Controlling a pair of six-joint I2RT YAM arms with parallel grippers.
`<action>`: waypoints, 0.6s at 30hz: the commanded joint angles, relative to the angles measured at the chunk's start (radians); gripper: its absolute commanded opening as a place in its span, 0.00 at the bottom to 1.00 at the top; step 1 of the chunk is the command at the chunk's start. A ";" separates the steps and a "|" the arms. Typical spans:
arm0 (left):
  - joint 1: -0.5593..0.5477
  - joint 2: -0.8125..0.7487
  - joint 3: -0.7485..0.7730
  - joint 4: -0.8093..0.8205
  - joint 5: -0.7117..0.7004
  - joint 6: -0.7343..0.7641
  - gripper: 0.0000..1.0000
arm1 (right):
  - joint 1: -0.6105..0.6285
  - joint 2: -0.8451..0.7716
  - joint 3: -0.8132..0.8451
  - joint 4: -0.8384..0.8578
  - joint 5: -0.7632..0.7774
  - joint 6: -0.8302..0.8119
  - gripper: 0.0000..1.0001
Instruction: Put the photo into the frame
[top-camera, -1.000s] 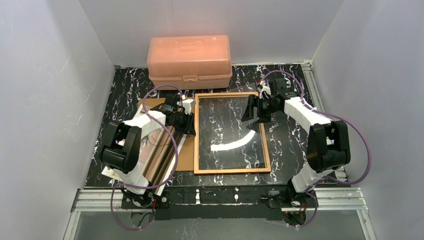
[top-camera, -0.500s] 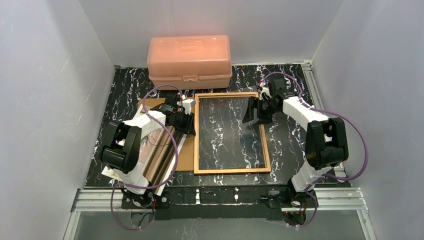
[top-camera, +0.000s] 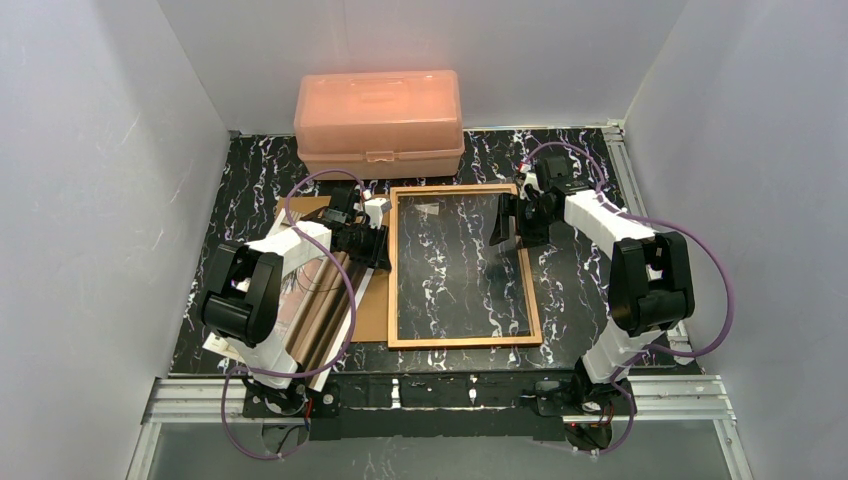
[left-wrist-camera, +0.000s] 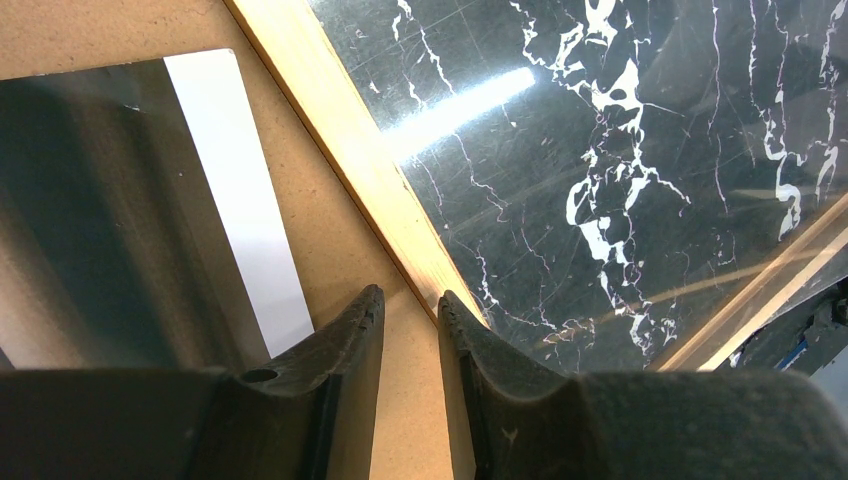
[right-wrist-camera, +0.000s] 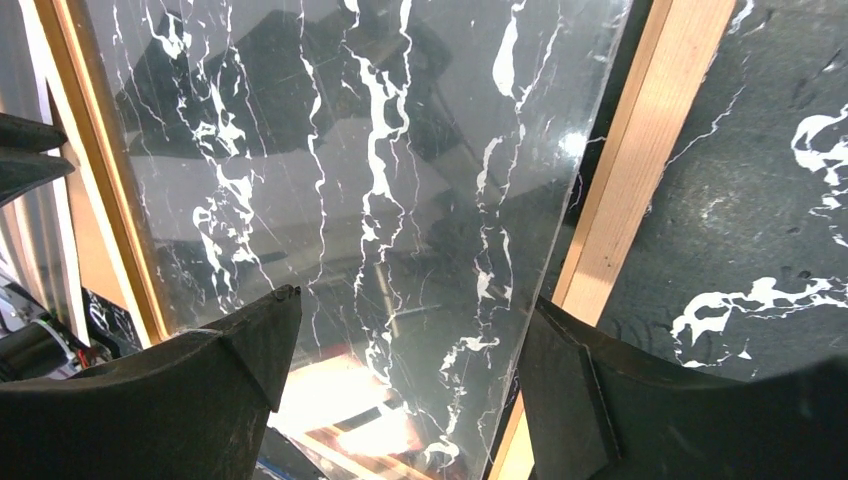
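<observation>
The frame (top-camera: 463, 342) lies flat mid-table with a thin orange-brown wooden border. A clear sheet (top-camera: 455, 270) sits in it. The photo (top-camera: 325, 300) lies left of the frame on a brown backing board (top-camera: 372, 315), partly hidden by my left arm. My left gripper (top-camera: 381, 250) is at the frame's left bar (left-wrist-camera: 350, 150), jaws a narrow gap apart with nothing between them (left-wrist-camera: 410, 300). The photo's glossy face (left-wrist-camera: 90, 220) is just left of it. My right gripper (top-camera: 508, 222) is wide open (right-wrist-camera: 410, 310) astride the sheet's right edge (right-wrist-camera: 380, 200), beside the frame's right bar (right-wrist-camera: 640, 170).
A pink translucent plastic box (top-camera: 378, 120) stands at the back, just behind the frame. The black marbled tabletop (top-camera: 580, 290) shows right of the frame. Grey walls close in the left, right and back sides.
The bright curved glare on the clear sheet has gone. My right gripper has shifted slightly down and to the right at the frame's right side. The left arm has not moved.
</observation>
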 joint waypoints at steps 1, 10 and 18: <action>0.005 -0.004 -0.004 -0.015 0.025 0.014 0.25 | 0.003 0.009 0.058 -0.023 0.029 -0.020 0.84; 0.005 -0.008 -0.007 -0.016 0.026 0.014 0.25 | 0.003 0.017 0.043 -0.016 0.030 -0.015 0.85; 0.005 -0.005 -0.006 -0.018 0.028 0.015 0.25 | 0.003 0.022 0.049 -0.016 0.069 -0.005 0.90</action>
